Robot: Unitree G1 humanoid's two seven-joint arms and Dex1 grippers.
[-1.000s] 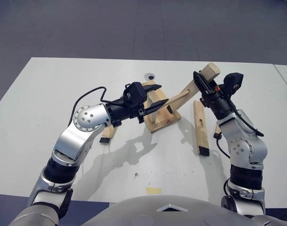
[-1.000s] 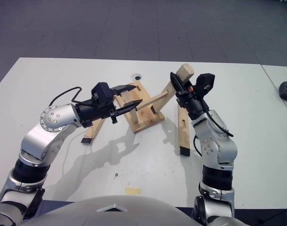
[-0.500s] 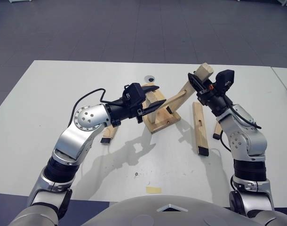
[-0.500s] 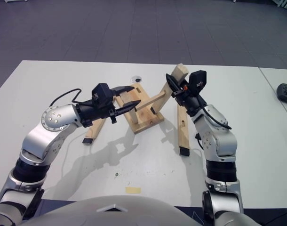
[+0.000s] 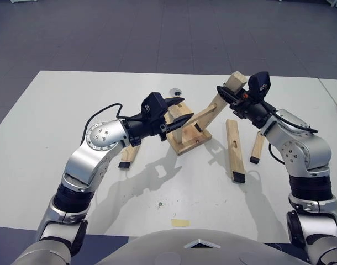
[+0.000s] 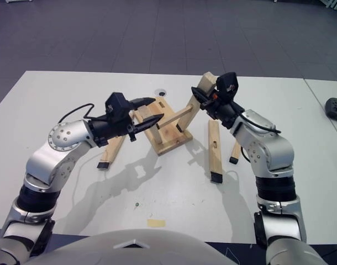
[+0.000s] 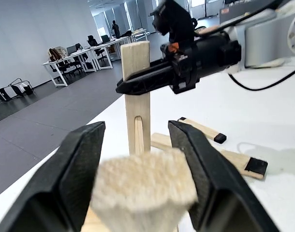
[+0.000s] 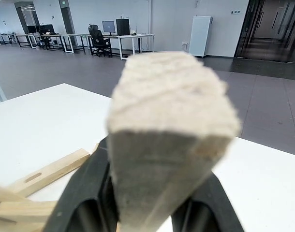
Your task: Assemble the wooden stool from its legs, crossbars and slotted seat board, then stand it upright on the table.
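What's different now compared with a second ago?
The right arm's elbow swung out to its right, and the right gripper, clamped on the tilted leg, carried that leg's top toward the robot's left. The left gripper kept gripping the upright leg; the seat board and loose pieces stayed put.

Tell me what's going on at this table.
The robot is partway through building the stool on the white table. Its left hand is clamped on a short upright wooden piece standing on the slotted wooden seat board. Its right hand grips the top end of a leaning pale wooden leg. Three dark-tipped wooden pieces lie loose on the table.
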